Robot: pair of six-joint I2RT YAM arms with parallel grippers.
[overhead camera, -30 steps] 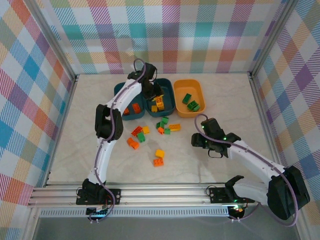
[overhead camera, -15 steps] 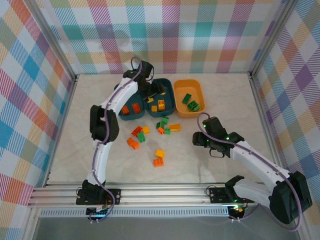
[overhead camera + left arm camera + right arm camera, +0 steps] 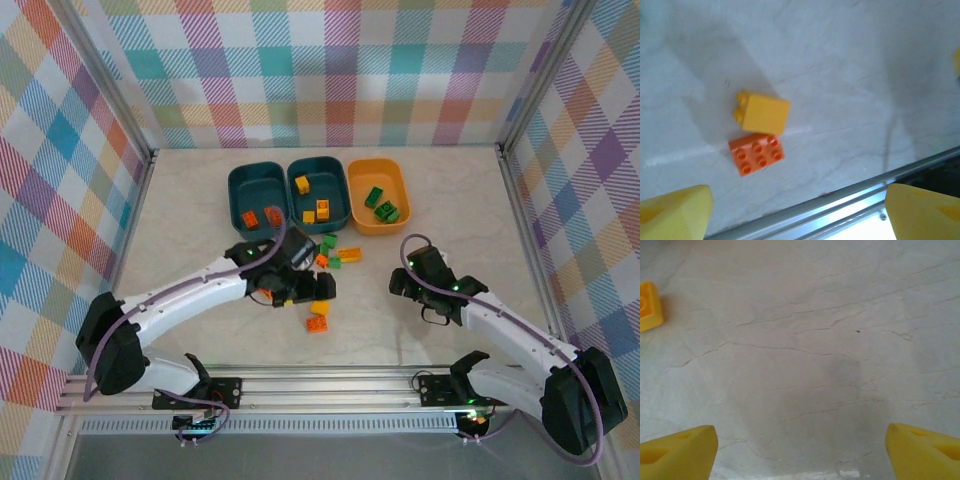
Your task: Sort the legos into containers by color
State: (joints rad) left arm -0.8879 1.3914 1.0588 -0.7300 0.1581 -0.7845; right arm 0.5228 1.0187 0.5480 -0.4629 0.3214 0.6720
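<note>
Both arms are showing white shells with black joints. The left arm (image 3: 190, 297) is wearing a mauve-grey cable (image 3: 200, 283) running back from the fingers along its links. The right arm (image 3: 510, 322) is carrying the same, with a small green light (image 3: 452, 284) glowing just behind its fingers. Up close, the left fingers (image 3: 675, 212) are showing as blunt yellow wedges, and the right fingers (image 3: 925, 450) are matching them.

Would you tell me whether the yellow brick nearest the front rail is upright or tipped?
Tipped: the yellow brick has studs pointing sideways, unlike the orange brick beside it.
</note>
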